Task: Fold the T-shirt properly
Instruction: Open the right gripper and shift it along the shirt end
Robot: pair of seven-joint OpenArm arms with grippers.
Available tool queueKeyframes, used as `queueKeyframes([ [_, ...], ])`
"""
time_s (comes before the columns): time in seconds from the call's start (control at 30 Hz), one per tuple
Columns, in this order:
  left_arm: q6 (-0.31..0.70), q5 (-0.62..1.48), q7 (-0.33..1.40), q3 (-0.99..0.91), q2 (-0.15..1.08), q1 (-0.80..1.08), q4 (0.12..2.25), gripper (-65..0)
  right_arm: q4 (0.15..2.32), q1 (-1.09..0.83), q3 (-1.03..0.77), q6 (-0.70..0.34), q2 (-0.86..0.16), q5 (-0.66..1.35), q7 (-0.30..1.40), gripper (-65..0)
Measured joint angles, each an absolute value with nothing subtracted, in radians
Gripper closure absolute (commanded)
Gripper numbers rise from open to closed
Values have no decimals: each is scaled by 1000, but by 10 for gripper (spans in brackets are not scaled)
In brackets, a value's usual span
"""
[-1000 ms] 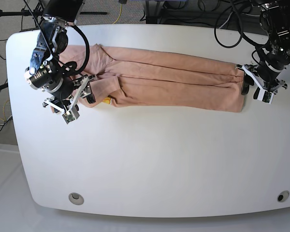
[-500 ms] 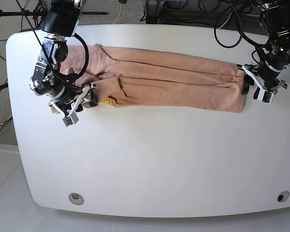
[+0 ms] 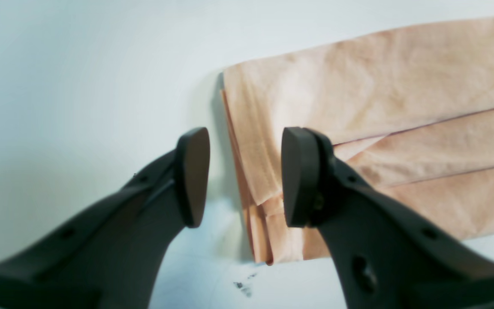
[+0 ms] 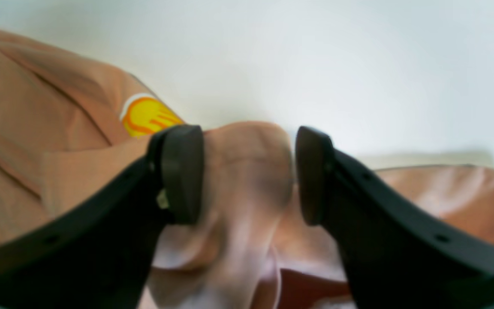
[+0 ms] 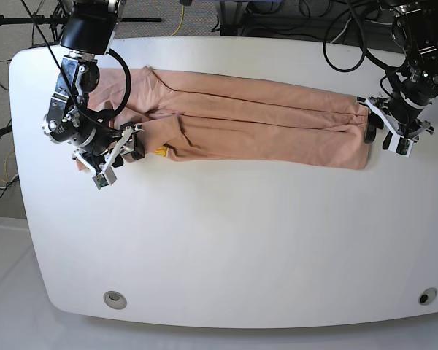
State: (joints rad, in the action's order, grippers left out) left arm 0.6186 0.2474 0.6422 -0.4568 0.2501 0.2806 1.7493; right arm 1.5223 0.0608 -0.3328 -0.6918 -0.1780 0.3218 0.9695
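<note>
- T-shirt (image 5: 255, 124): peach-pink, folded lengthwise into a long narrow band, lying flat on the white table (image 5: 233, 240). Band runs from roughly 9 o'clock to 3 o'clock across the far half of the tabletop, tilting slightly nearer toward the 3 o'clock end.
- Yellow print (image 4: 146, 116) shows at the near edge of the cloth, close to the 9 o'clock end; in the base view only a small yellow spot (image 5: 161, 152) peeks out.
- Right gripper (image 5: 124, 146) sits at the 9 o'clock end of the band. Wrist view: fingers (image 4: 180, 176) apart, a raised hump of fabric bunched between them. Cloth meets the left-hand pad; a narrow gap shows at the other pad. Cannot tell whether the hump is truly pinched.
- Left gripper (image 5: 383, 131) at the 3 o'clock end. Wrist view: fingers (image 3: 300, 176) spread, straddling the stacked hem edge of the shirt (image 3: 358, 120); one pad over bare table, the other over cloth. Nothing clamped.
- Layered fold edges visible at that hem, several plies.
- Small dark smudge (image 3: 242, 286) on the table just beside the hem corner.
</note>
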Motion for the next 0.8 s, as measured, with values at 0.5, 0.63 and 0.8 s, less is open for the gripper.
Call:
queueKeyframes([
  [0.5,619,247,642,-457,250,281,1749,-256,1526,47,-332,-692,-175,323,969,0],
  [0.63,619,247,642,-457,250,281,1749,-256,1555,40,-332,-692,-175,322,970,0],
  [0.8,619,247,642,-457,250,281,1749,-256,1616,38,-332,-692,-175,323,978,0],
])
